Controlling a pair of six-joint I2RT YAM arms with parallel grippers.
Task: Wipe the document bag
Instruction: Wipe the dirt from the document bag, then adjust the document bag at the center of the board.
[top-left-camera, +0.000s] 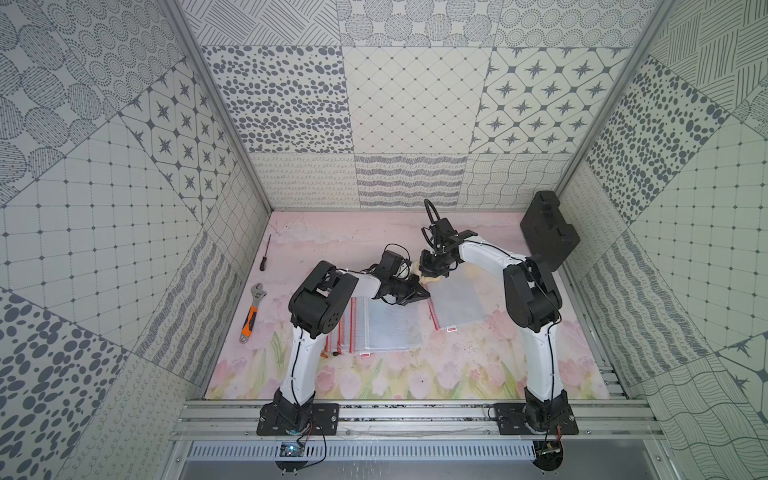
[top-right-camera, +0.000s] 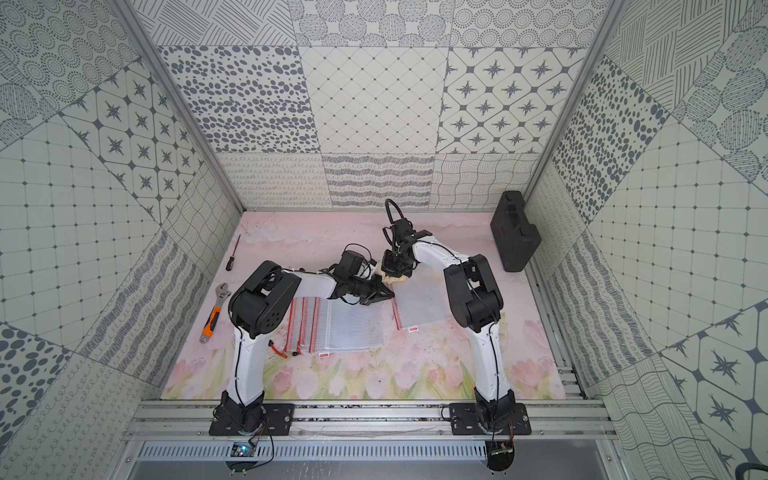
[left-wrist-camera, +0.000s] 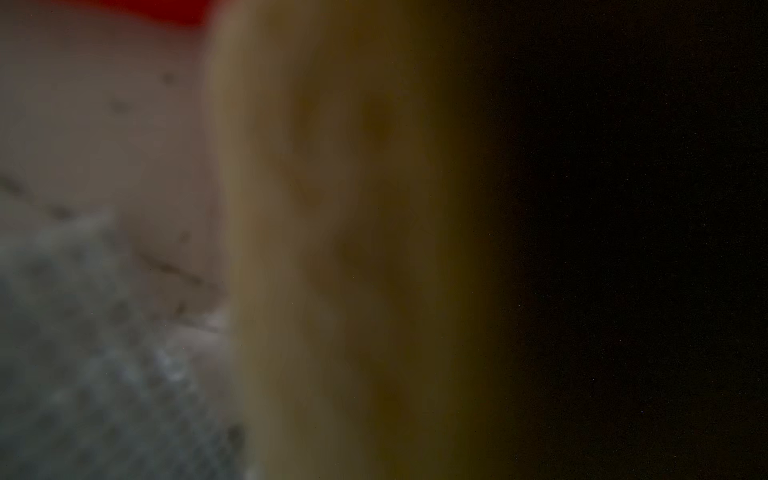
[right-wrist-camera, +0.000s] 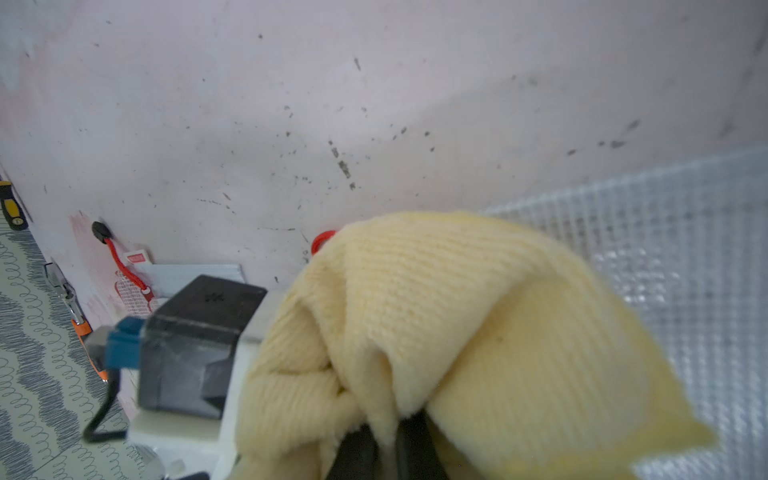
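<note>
Shows right gripper (top-left-camera: 431, 275) pinching a yellow cloth (right-wrist-camera: 457, 311) over the far corner of the bag (top-left-camera: 457, 305) laid flat on the mat (top-left-camera: 374, 374); left gripper (top-left-camera: 420, 294) pressed together alongside. Likely light, floppy, slippery: best pinned at an edge.

In the left wrist view nothing is in focus: the yellow cloth (left-wrist-camera: 332, 249) is a smear, a red patch (left-wrist-camera: 137, 10) cut by the frame edge cannot be identified, and the right part is black. In the right wrist view the cloth covers the right gripper (right-wrist-camera: 386, 451) except two dark finger stubs, and the document bag (right-wrist-camera: 685, 270) runs off frame. In both top views the left arm (top-left-camera: 316, 307) hides part of the stack of document bags (top-left-camera: 386, 328); its red label (top-left-camera: 364, 354) is too small to read.
</note>
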